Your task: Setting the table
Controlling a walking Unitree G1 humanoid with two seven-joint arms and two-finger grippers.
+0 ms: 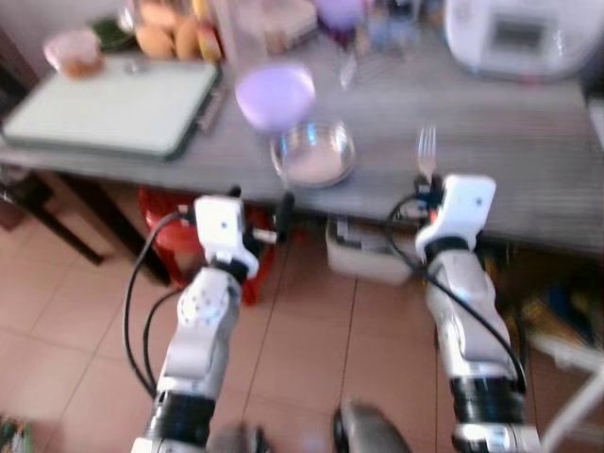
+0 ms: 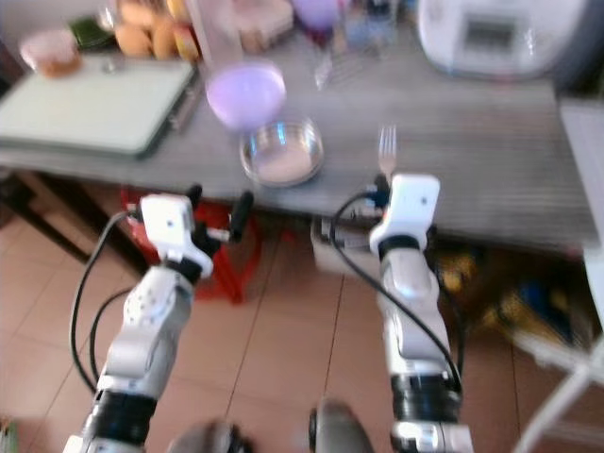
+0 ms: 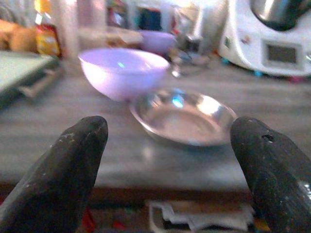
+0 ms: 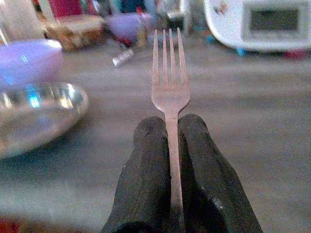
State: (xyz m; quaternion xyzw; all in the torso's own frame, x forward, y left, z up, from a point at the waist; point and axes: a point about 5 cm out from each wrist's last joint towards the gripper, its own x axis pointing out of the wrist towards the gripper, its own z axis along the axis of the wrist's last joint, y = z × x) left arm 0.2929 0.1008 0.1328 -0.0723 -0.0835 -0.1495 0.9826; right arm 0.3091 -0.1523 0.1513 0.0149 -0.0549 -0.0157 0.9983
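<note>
— Fork position, please?

— Fork (image 4: 169,92) is clamped by its handle between the 2 fingers (image 4: 146,160) of the right gripper (image 1: 427,181); the tines are pointed away from the wrist and held above the near part of the grey desk (image 1: 528,170); the tines do not touch the desk.

— And the left gripper?

— The left gripper (image 1: 261,208) is held just off the near edge of the desk, in front of the metal dish (image 1: 313,154); its 2 fingers (image 3: 68,165) are spread wide and nothing is held between them.

— What is set out on the desk?

— The shallow metal dish is placed near the front edge; a lilac bowl (image 1: 275,94) is seen just behind it, close enough that touching cannot be ruled out; the fork is held to the right of the dish, apart from it; a pale green tray (image 1: 113,104) is laid at the left end; a white appliance (image 1: 514,36) with a small screen is stood at the back right; bottles, a 2nd purple bowl (image 3: 156,40) and food items are crowded along the back, too blurred to be named.

— Below the desk?

— A tiled floor (image 1: 311,349) is seen, with a red stool (image 1: 175,241) under the desk.
</note>
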